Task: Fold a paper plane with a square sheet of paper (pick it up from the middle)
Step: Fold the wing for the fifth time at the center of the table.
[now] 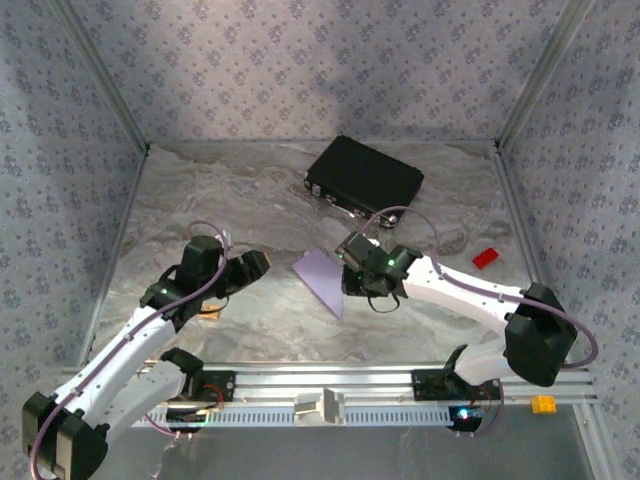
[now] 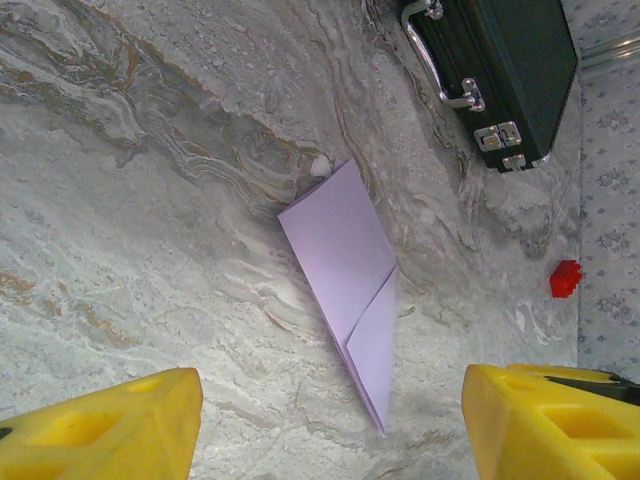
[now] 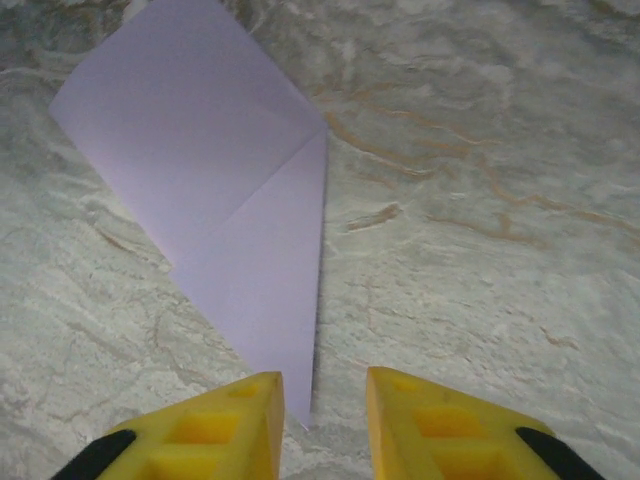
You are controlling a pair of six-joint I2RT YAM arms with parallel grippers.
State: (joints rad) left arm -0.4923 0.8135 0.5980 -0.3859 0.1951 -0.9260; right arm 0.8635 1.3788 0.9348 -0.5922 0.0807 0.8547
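Note:
The lilac sheet of paper [image 1: 320,278] lies flat on the marble table, folded into a long pointed shape with one flap laid over it [image 2: 345,260]. My left gripper [image 1: 256,264] hovers left of it, wide open [image 2: 330,395], and the paper's sharp tip points into the gap without touching either yellow finger [image 2: 110,420]. My right gripper [image 1: 350,278] is low at the paper's right edge. It is open with a narrow gap [image 3: 325,400], and the paper's tip [image 3: 250,250] reaches just between the fingers, close to the left one [image 3: 225,425].
A black case [image 1: 363,177] with metal latches lies at the back centre. There is a small red block [image 1: 485,257] to the right and a yellow block [image 1: 543,404] by the front rail [image 1: 320,405]. A small orange piece [image 1: 210,313] shows under the left arm.

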